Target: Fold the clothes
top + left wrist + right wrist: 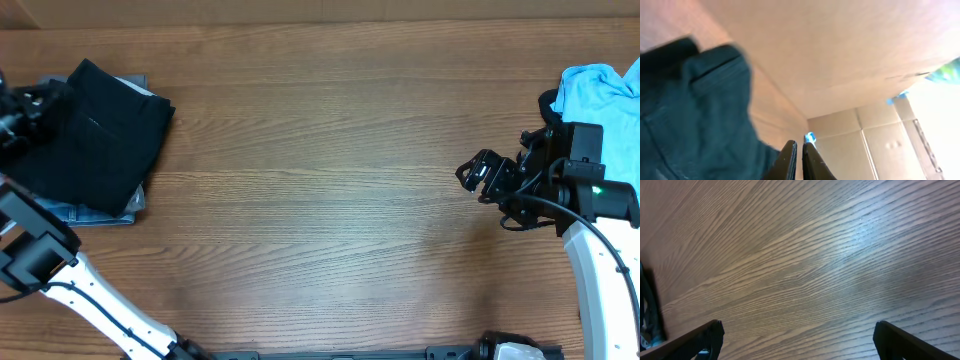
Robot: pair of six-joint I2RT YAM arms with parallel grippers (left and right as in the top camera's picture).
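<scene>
Upper left of overhead view: black garment [100, 135] folded flat on the table [320, 230], atop a denim piece [112, 212] peeking out along its lower and upper edges. Upper right corner: blue T-shirt [600, 88], bunched, partly cut by the frame edge.

Left gripper [30, 108] at far left edge, in the air above the black garment's left side. From left wrist view: jaws clenched, fingers [788, 159] pressed almost together at bottom centre, black garment [695, 115] filling the left half just beside them; grip on cloth impossible to tell, though the tips are in view.

Right gripper [476, 172] at right of centre, over bare wood, well apart from the blue T-shirt. From right wrist view: jaws released, fingers [705, 336] spread to the lower corners, only table [805, 255] between them.
</scene>
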